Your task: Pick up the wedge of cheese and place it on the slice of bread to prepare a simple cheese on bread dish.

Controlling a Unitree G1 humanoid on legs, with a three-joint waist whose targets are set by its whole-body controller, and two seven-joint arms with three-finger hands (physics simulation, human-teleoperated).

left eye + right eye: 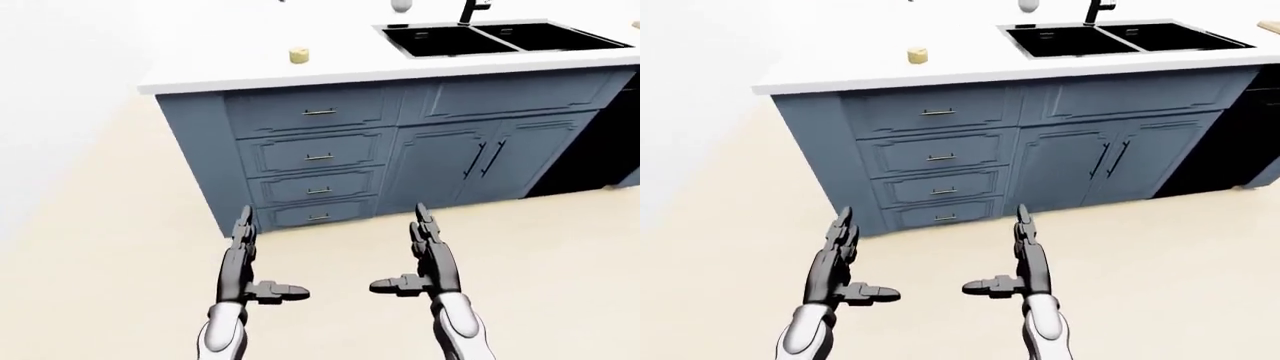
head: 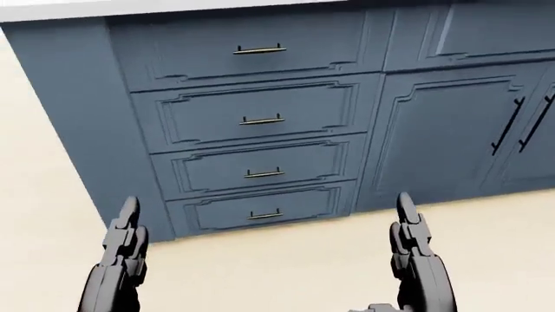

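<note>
A small pale yellow piece, which looks like the cheese wedge (image 1: 298, 55), lies on the white countertop (image 1: 220, 60) near its left end in the left-eye view. No slice of bread shows for certain; a tan edge (image 1: 1270, 26) peeks in at the far right of the right-eye view. My left hand (image 1: 256, 264) and right hand (image 1: 412, 259) hang low over the floor, well short of the counter. Both are open with fingers straight, thumbs pointing inward, holding nothing.
A blue island cabinet has a stack of drawers (image 2: 252, 120) and double doors (image 1: 485, 157). A black double sink (image 1: 500, 36) with a dark tap (image 1: 468, 10) is set in the counter at right. Beige floor (image 1: 100, 247) lies left of the island, and a dark opening (image 1: 1240, 142) lies right.
</note>
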